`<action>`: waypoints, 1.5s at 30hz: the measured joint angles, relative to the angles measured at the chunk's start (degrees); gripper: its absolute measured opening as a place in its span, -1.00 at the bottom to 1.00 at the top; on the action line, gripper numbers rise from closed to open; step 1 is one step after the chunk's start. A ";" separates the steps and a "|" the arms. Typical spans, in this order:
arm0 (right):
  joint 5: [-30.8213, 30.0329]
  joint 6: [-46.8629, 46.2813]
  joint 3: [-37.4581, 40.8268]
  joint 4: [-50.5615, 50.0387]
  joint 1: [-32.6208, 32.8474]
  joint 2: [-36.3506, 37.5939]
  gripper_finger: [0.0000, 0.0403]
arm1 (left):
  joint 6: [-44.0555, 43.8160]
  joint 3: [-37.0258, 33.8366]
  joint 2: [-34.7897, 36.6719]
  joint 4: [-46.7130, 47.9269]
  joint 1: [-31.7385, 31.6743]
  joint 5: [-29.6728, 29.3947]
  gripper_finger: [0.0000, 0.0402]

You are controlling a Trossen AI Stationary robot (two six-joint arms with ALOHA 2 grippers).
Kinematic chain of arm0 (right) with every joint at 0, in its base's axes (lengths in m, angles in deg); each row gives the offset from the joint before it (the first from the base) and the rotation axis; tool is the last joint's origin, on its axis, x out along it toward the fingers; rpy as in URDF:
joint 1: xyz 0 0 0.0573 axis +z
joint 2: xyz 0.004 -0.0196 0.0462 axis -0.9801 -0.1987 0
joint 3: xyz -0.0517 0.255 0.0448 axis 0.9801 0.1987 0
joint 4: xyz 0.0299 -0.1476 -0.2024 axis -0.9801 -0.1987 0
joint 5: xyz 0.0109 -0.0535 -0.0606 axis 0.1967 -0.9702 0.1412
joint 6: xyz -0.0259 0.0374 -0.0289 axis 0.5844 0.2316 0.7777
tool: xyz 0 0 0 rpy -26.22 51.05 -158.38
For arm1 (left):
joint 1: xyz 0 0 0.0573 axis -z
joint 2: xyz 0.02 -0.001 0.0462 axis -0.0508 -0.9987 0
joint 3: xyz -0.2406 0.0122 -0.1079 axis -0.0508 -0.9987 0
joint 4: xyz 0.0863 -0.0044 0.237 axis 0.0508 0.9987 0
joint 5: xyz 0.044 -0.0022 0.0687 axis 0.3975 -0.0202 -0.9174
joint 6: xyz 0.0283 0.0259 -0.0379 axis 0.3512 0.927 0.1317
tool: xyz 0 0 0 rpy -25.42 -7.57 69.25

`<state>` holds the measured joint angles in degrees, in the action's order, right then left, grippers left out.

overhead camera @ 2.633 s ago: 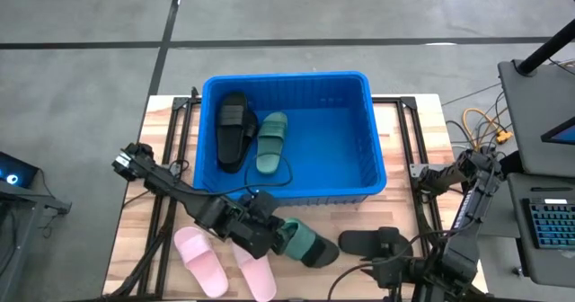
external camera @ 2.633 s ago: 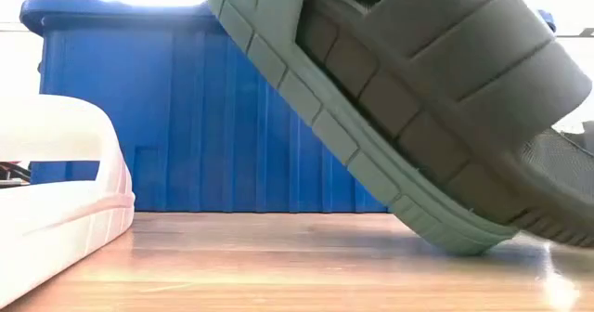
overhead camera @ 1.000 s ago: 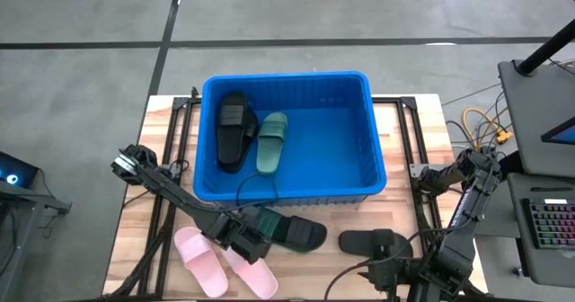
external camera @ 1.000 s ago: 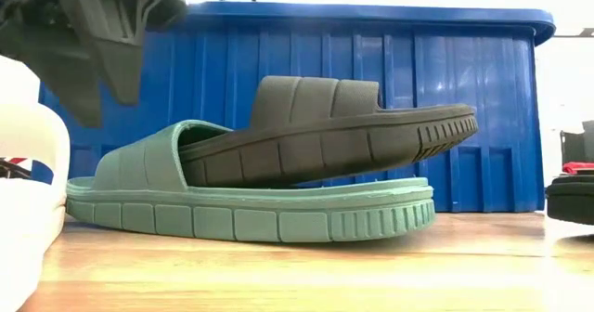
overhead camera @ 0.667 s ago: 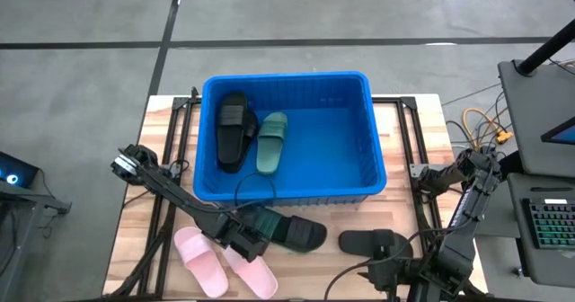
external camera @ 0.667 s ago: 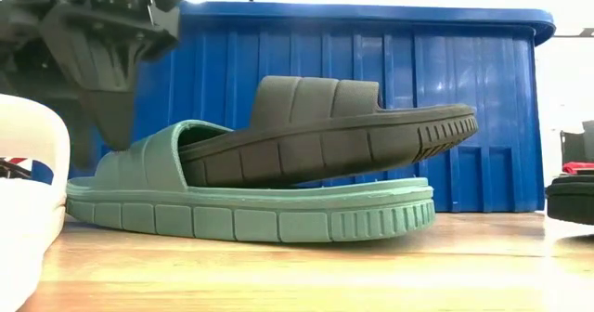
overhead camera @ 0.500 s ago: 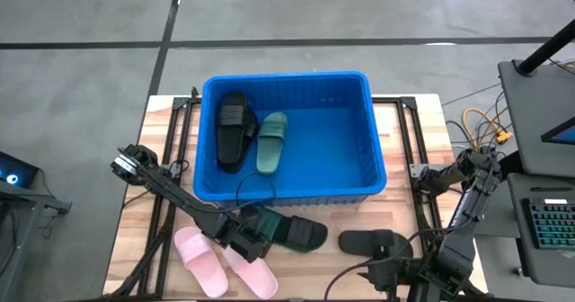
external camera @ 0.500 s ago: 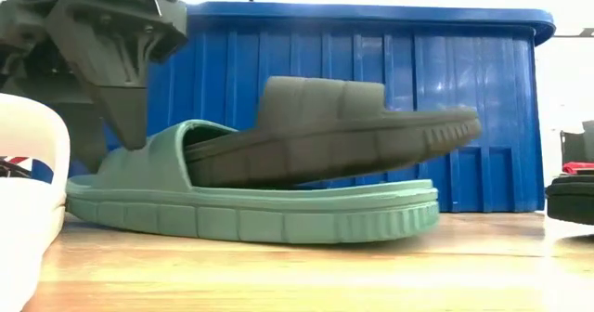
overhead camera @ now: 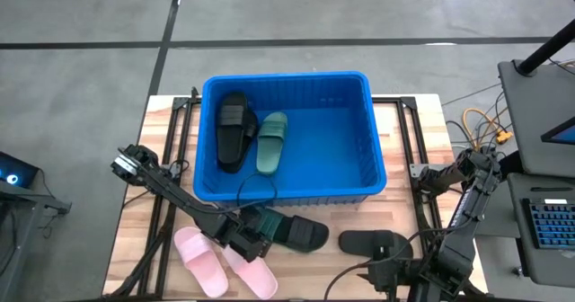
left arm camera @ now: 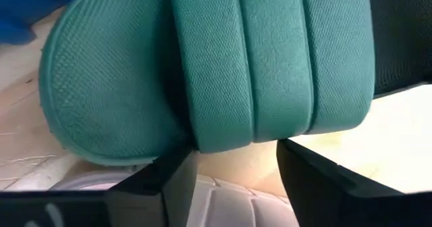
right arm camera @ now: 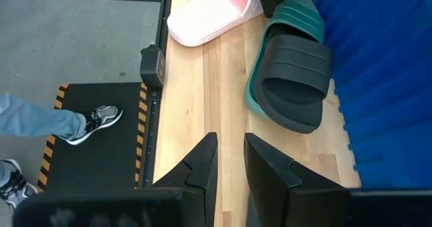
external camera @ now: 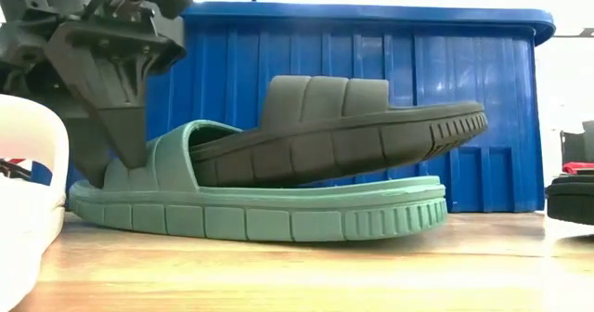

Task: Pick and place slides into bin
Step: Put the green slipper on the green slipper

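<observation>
Green slide (left arm camera: 270,58) between left jaws

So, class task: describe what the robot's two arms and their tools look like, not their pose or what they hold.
Both arms are dark, jointed and slim, with black cables looping alongside. The left tool is matte black moulded plastic with wedge-shaped fingers tapering to blunt tips. The right tool shows two black angular fingers with stepped inner edges. No markings are visible on either.

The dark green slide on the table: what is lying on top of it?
A black slide rests tilted on the dark green slide, its heel tucked under the green strap. The left gripper covers that strap's end; the footbed beneath stays hidden.
</observation>
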<state>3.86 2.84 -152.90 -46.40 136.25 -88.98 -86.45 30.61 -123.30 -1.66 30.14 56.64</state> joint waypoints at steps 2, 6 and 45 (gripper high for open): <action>-0.01 0.00 0.00 0.12 0.00 0.00 -0.69 | -0.04 -0.49 0.00 -0.68 0.00 -0.43 -0.17; -0.04 0.00 0.00 0.18 0.00 0.00 -0.67 | -0.12 -0.85 0.00 -2.01 0.02 -2.13 -0.32; 0.48 -1.63 3.13 1.95 0.02 0.02 -0.71 | 9.37 12.60 0.25 -2.75 1.18 -1.84 -1.00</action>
<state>4.34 1.21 -149.77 -44.44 136.27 -88.95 -77.08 43.21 -123.05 -4.41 31.33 54.80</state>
